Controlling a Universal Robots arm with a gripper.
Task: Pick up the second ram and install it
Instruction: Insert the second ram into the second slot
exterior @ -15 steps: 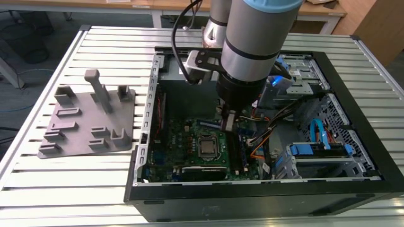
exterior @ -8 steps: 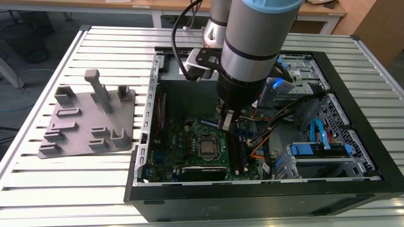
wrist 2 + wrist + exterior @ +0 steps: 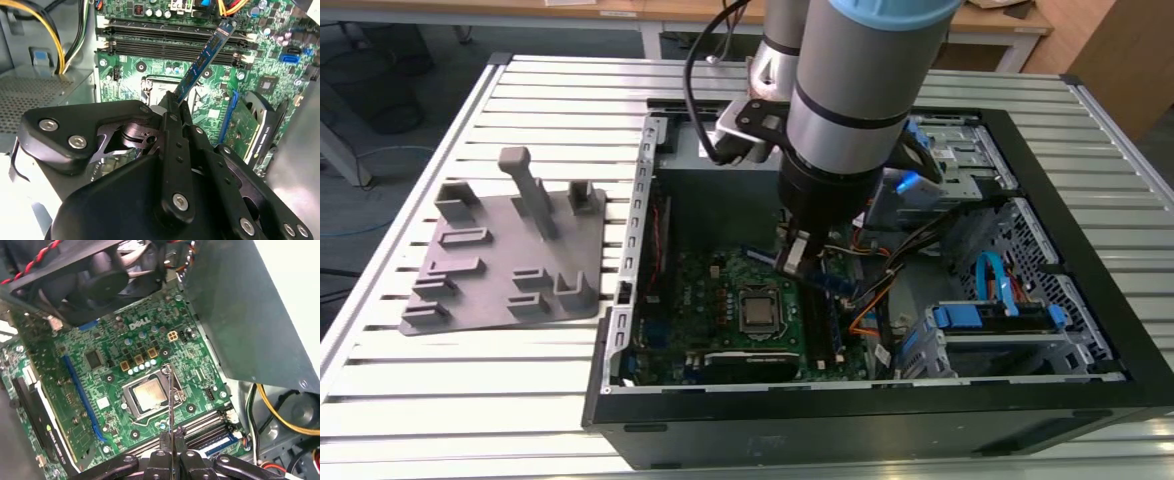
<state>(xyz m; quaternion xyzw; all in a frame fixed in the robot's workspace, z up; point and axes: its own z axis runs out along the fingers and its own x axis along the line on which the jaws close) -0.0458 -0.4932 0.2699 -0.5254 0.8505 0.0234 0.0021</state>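
One black metal end effector (image 3: 172, 111), narrowed and pinched on one long, thin, flat dark-blue circuit strip, the second ram (image 3: 202, 60). The strip juts out from the fingertips, tilted, above the glossy green motherboard (image 3: 150, 70). Its far end is over the long black slots (image 3: 165, 49); contact unclear. One square silver processor (image 3: 149, 395). One open black computer case (image 3: 881, 420) on the slatted metal desk (image 3: 454, 380).
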